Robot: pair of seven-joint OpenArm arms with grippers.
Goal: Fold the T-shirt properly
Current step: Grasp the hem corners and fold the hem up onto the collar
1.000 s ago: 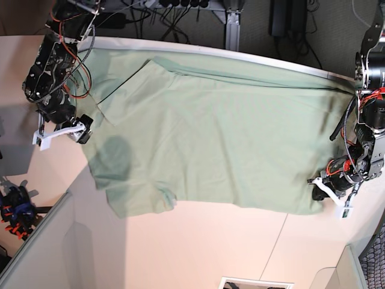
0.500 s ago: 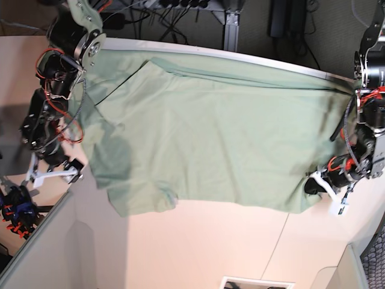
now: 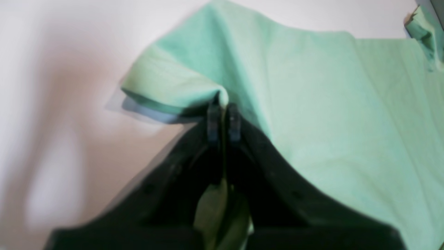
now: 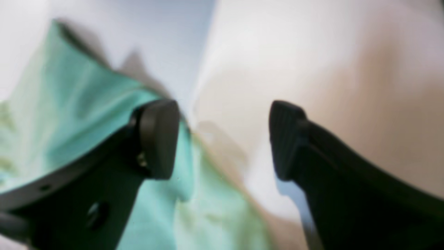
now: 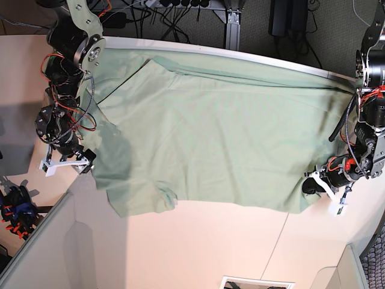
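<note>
The pale green T-shirt (image 5: 216,132) lies spread across the table, hem side at the right of the base view. My left gripper (image 5: 314,188) is at its near right corner. In the left wrist view it (image 3: 222,118) is shut on a raised fold of the shirt (image 3: 329,104). My right gripper (image 5: 69,164) hangs at the shirt's left edge by the sleeve. In the right wrist view it (image 4: 222,139) is open and empty, one finger (image 4: 159,139) over the shirt's edge (image 4: 69,114), the other over bare table. The collar, buttons and label are hidden.
The tan table (image 5: 198,241) has a metal rail (image 5: 240,55) along its far edge, with cables (image 5: 174,18) behind it. A grey panel (image 5: 36,241) stands at the near left, a white object (image 5: 255,283) at the bottom edge.
My right arm swung down along the shirt's left edge and now sits close against it. My left gripper shifted slightly inward with the shirt's corner in it.
</note>
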